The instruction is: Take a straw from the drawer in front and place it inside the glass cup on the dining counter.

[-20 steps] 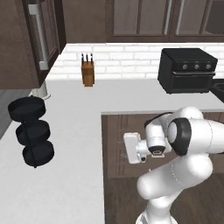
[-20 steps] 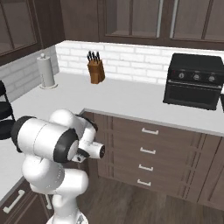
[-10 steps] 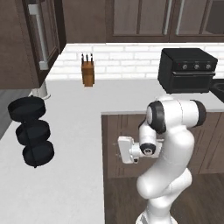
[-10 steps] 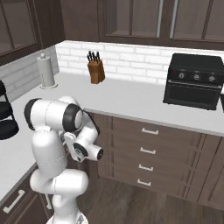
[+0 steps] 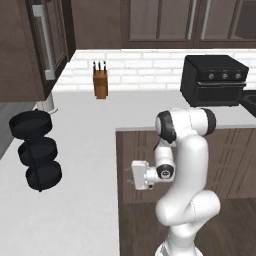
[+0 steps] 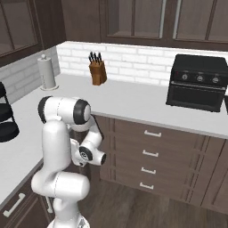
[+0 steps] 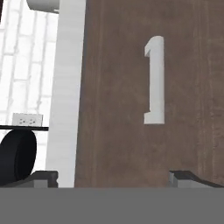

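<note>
Black stacked trays point(image 5: 36, 156) stand at the left of the white worktop point(image 5: 85, 150), with a knife block point(image 5: 100, 82) by the brick wall and a black oven point(image 5: 215, 80) at the right. Between them the arm folds down, its gripper point(image 5: 131, 176) level with the dark brown cabinet front under the worktop's edge. Seen from the hand, the fingertips point(image 7: 186, 178) stand wide apart before the drawer point(image 7: 131, 109), closed, its silver bar handle point(image 7: 154, 81) just ahead and untouched.

kitchen: white worktop point(image 6: 133, 104) against brick backsplash point(image 6: 133, 62); on it knife block point(image 6: 98, 71), black toaster oven point(image 6: 198, 82); dark drawers point(image 6: 151, 153) beneath.
</note>
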